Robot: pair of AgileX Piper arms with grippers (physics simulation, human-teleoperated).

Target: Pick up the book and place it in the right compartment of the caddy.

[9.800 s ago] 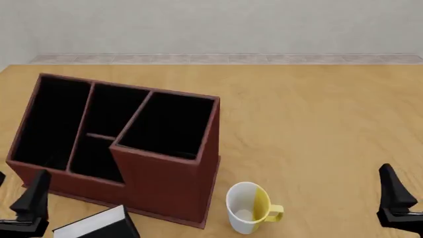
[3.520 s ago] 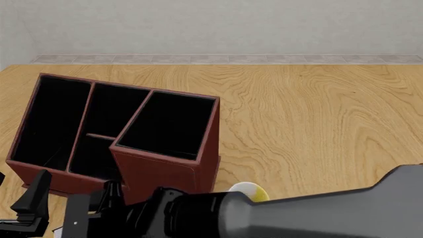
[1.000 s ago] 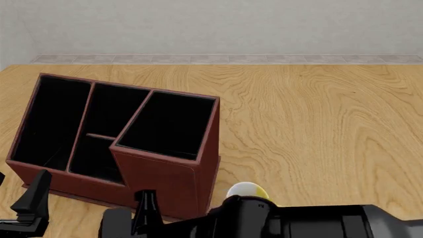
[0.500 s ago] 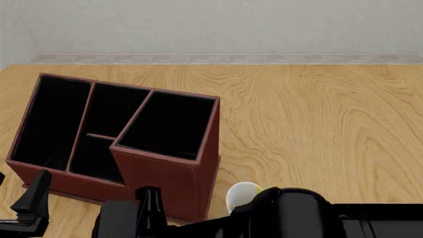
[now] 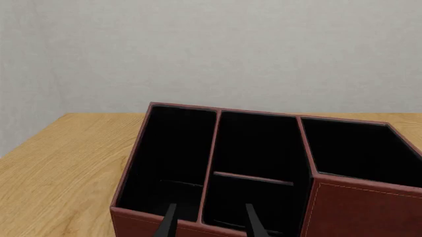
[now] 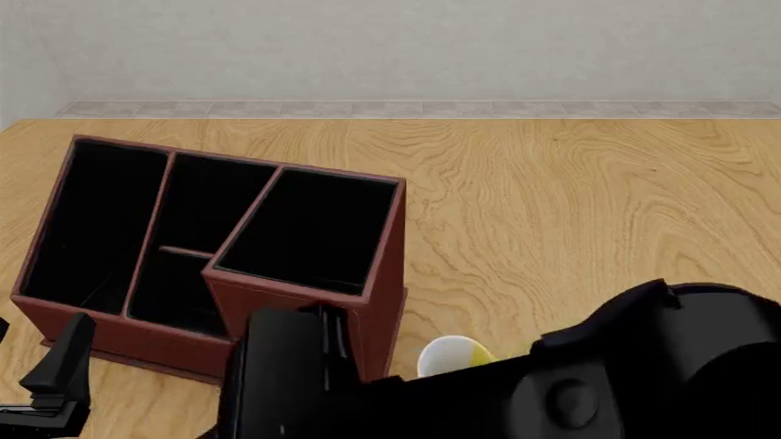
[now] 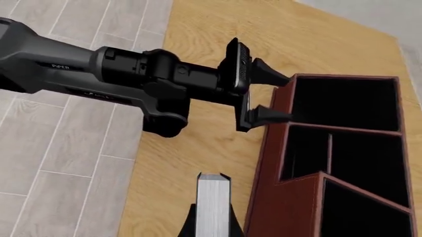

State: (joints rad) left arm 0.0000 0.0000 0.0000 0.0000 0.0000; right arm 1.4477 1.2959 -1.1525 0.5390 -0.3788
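Since half a second ago your right gripper point(image 7: 212, 224) has lifted the book point(image 7: 214, 198), clamped edge-up so it'll drop into the right compartment point(image 6: 311, 233), at about 6 o'clock in your right wrist view. Left gripper point(image 5: 209, 224) hangs open by the caddy point(image 6: 317, 329).

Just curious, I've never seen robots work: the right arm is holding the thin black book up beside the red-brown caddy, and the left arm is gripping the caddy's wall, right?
Not quite. The right gripper does hold the thin black book beside the red-brown caddy, but the right wrist view shows the left gripper open, gripping nothing.
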